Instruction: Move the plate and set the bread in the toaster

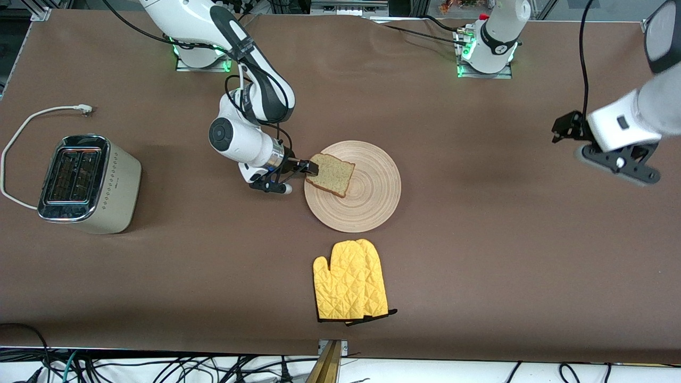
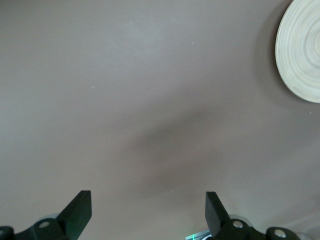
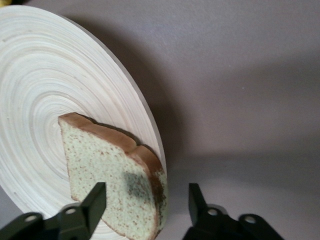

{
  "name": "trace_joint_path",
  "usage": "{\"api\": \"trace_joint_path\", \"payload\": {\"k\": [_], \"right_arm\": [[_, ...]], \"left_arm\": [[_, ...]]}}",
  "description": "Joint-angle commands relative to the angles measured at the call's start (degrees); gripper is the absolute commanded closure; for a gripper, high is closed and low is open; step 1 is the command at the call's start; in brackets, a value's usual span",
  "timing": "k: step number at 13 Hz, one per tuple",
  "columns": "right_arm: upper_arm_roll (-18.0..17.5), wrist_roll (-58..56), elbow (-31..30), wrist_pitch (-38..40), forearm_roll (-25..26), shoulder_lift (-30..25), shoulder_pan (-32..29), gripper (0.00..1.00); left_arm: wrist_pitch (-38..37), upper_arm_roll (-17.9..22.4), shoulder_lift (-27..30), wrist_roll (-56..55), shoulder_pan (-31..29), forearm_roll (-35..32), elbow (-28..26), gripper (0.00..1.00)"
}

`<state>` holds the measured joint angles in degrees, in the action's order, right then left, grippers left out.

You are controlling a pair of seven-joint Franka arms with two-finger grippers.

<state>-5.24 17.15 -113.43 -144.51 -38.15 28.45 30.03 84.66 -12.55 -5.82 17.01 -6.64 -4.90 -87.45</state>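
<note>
A brown, matte desk [image 1: 479,255] fills nearly the whole front view. Along its upper edge stand the two white arm bases with green lights, and a strip of tangled black cables runs across the bottom of the frame below the desk's edge.

At the centre of the frame lies the round, light wooden plate with ring grooves [image 1: 362,194]. The square slice of speckled brown bread with a darker crust [image 1: 331,174] rests on the plate's edge toward the right arm's end of the desk. The right gripper [image 1: 313,169] sits low at that edge; in the right wrist view its jaws are parted on either side of the slice's corner, not clamped on it.

The cream-beige two-slot toaster with a chrome top [image 1: 88,183] stands at the middle left of the frame, its white cord [image 1: 21,133] looping above it. A pair of quilted yellow oven mitts [image 1: 348,282] lies below the plate, nearer the front camera.

The left gripper [image 1: 620,159] moves near the right edge of the frame, high over bare desk, jaws wide open and empty.
</note>
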Motion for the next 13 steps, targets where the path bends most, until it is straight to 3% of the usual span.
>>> {"api": "trace_joint_path", "payload": {"k": [1, 3, 6, 8, 10, 13], "right_arm": [[-0.65, 0.17, -1.88, -1.3, -1.4, -1.03, 0.03, 0.39], [-0.65, 0.17, -2.15, -1.3, -1.49, -1.12, 0.03, 0.61], [-0.65, 0.17, -2.32, -1.3, -1.75, -1.21, 0.03, 0.83], [-0.65, 0.17, -2.32, -1.3, -1.76, -1.12, 0.03, 0.89], [-0.65, 0.17, -2.24, -1.3, -2.11, -1.03, 0.03, 1.0], [-0.65, 0.17, -1.8, -0.78, -2.11, -1.29, 0.12, 1.0]], "left_arm": [[4.08, 8.74, 3.97, -4.07, 7.59, -1.52, -2.37, 0.0], [7.19, 11.05, 5.54, -8.38, 7.96, 5.91, -4.55, 0.0], [7.45, 11.5, 7.23, -10.42, 7.78, 6.57, -7.73, 0.0], [6.58, 11.15, 6.97, -9.9, 7.52, 6.66, -7.13, 0.0], [5.61, 11.14, 6.0, -9.98, 7.43, 6.66, -5.8, 0.0], [5.52, 11.06, 5.82, -10.42, 7.52, 6.57, -5.63, 0.0]]}}
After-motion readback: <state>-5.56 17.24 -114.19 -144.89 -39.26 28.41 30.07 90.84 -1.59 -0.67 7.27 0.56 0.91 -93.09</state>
